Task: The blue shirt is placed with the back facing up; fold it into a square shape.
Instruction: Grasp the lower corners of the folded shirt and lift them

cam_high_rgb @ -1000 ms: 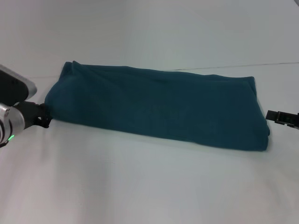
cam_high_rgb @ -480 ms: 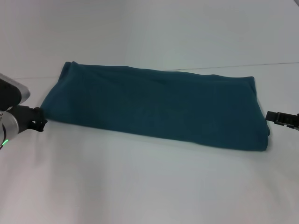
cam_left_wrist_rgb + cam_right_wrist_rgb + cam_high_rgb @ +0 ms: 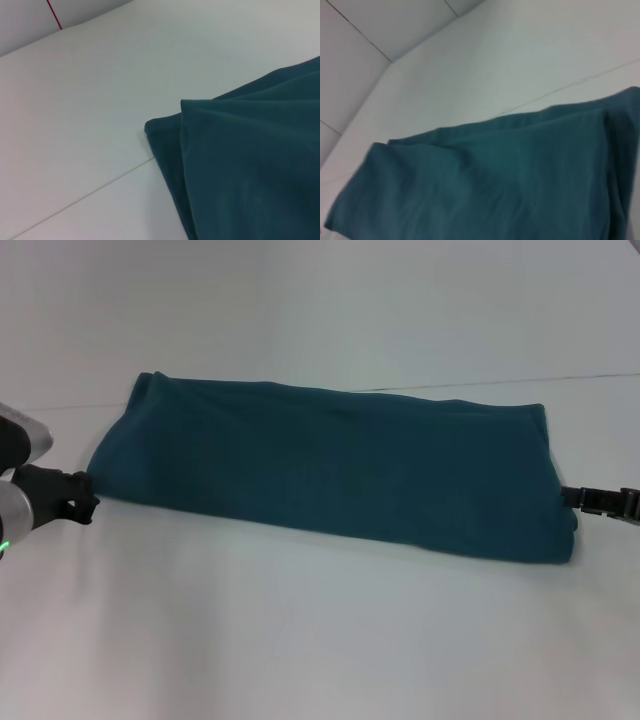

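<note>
The blue shirt [image 3: 330,465] lies on the white table [image 3: 300,640], folded into a long band running from left to right. My left gripper [image 3: 82,502] is low at the table, just beside the band's near left corner. My right gripper [image 3: 585,500] is at the band's right end, close to its near right corner. The left wrist view shows the shirt's layered left corner [image 3: 250,165] lying flat. The right wrist view shows the band lengthwise [image 3: 485,185].
A thin seam runs across the table behind the shirt [image 3: 600,377]. A red line marks the far surface in the left wrist view [image 3: 54,14]. Bare white table lies in front of the shirt.
My left gripper has drawn back to the left, together with the shirt's left end, whose corner now lies a little farther out. My right gripper has moved slightly down, closer to the shirt's right end.
</note>
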`<act>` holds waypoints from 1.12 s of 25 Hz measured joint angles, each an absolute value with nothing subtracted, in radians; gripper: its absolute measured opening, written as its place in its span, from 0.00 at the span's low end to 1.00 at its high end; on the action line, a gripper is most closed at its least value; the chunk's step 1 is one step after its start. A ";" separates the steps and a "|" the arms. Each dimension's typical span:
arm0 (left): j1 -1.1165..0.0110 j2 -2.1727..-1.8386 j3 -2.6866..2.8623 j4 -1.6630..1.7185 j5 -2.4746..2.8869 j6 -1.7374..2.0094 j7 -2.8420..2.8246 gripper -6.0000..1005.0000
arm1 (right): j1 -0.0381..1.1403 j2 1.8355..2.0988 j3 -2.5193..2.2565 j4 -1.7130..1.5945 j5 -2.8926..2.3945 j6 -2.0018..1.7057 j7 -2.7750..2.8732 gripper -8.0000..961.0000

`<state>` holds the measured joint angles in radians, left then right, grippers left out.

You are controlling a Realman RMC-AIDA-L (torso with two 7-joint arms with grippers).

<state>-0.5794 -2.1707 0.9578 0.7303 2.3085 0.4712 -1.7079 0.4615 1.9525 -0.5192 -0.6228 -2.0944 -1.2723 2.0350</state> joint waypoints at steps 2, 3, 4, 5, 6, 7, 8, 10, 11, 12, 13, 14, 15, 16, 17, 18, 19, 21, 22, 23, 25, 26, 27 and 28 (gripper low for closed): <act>-0.580 -2.171 0.958 0.730 2.309 0.472 -1.708 0.01 | 0.479 1.956 -0.525 -0.619 -2.137 -1.240 2.062 0.55; -0.581 -2.171 0.958 0.730 2.309 0.472 -1.708 0.01 | 0.486 1.957 -0.527 -0.616 -2.157 -1.229 2.075 0.54; -0.582 -2.171 0.959 0.729 2.309 0.472 -1.708 0.01 | 0.495 1.957 -0.529 -0.610 -2.178 -1.218 2.087 0.54; -0.584 -2.171 0.959 0.728 2.309 0.472 -1.708 0.01 | 0.504 1.957 -0.531 -0.603 -2.200 -1.208 2.098 0.54; -0.585 -2.171 0.959 0.726 2.309 0.472 -1.708 0.01 | 0.512 1.957 -0.531 -0.595 -2.219 -1.200 2.107 0.54; -0.585 -2.171 0.959 0.726 2.309 0.472 -1.708 0.01 | 0.519 1.957 -0.531 -0.588 -2.233 -1.194 2.113 0.53; -0.586 -2.171 0.961 0.726 2.309 0.472 -1.709 0.01 | 0.525 1.957 -0.531 -0.581 -2.245 -1.188 2.118 0.53; -0.587 -2.171 0.966 0.725 2.309 0.470 -1.709 0.01 | 0.533 1.958 -0.532 -0.572 -2.256 -1.182 2.121 0.52; -0.587 -2.171 0.967 0.724 2.309 0.469 -1.709 0.01 | 0.535 1.960 -0.532 -0.569 -2.259 -1.181 2.121 0.52; -0.587 -2.171 0.968 0.723 2.309 0.468 -1.709 0.01 | 0.535 1.962 -0.532 -0.568 -2.259 -1.180 2.121 0.52; -0.587 -2.171 0.968 0.723 2.309 0.466 -1.709 0.01 | 0.536 1.964 -0.532 -0.568 -2.260 -1.179 2.120 0.52; -0.587 -2.171 0.968 0.723 2.309 0.465 -1.709 0.01 | 0.536 1.965 -0.532 -0.568 -2.260 -1.178 2.119 0.51; -0.587 -2.171 0.968 0.722 2.309 0.464 -1.709 0.01 | 0.536 1.966 -0.532 -0.568 -2.260 -1.177 2.118 0.51; -0.587 -2.171 0.968 0.722 2.309 0.464 -1.709 0.01 | 0.536 1.968 -0.532 -0.568 -2.260 -1.177 2.118 0.51; -0.587 -2.171 0.968 0.722 2.309 0.464 -1.709 0.01 | 0.537 1.968 -0.532 -0.567 -2.260 -1.177 2.117 0.50; -0.587 -2.171 0.968 0.722 2.309 0.463 -1.709 0.01 | 0.537 1.969 -0.532 -0.566 -2.260 -1.177 2.116 0.50; -0.587 -2.171 0.968 0.722 2.309 0.463 -1.709 0.01 | 0.537 1.969 -0.532 -0.563 -2.261 -1.177 2.116 0.50; -0.588 -2.171 0.968 0.722 2.309 0.463 -1.709 0.01 | 0.537 1.969 -0.532 -0.556 -2.261 -1.175 2.115 0.49; -0.588 -2.171 0.968 0.722 2.309 0.463 -1.709 0.01 | 0.537 1.970 -0.532 -0.555 -2.261 -1.174 2.115 0.49; -0.588 -2.171 0.968 0.722 2.308 0.463 -1.709 0.01 | 0.538 1.971 -0.534 -0.554 -2.261 -1.174 2.115 0.49; -0.588 -2.170 0.968 0.722 2.309 0.463 -1.709 0.01 | 0.539 1.975 -0.538 -0.554 -2.261 -1.174 2.115 0.48; -0.588 -2.171 0.968 0.722 2.309 0.463 -1.709 0.01 | 0.540 1.976 -0.541 -0.554 -2.261 -1.174 2.115 0.48; -0.588 -2.171 0.968 0.722 2.309 0.463 -1.709 0.01 | 0.540 1.976 -0.542 -0.554 -2.261 -1.173 2.114 0.48; -0.588 -2.171 0.968 0.722 2.309 0.463 -1.709 0.01 | 0.540 1.977 -0.543 -0.554 -2.261 -1.173 2.114 0.47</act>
<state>-0.5875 -2.1705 0.9678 0.7224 2.3085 0.4632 -1.7088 0.5401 1.9767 -0.5429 -0.5538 -2.2610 -1.1734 2.1144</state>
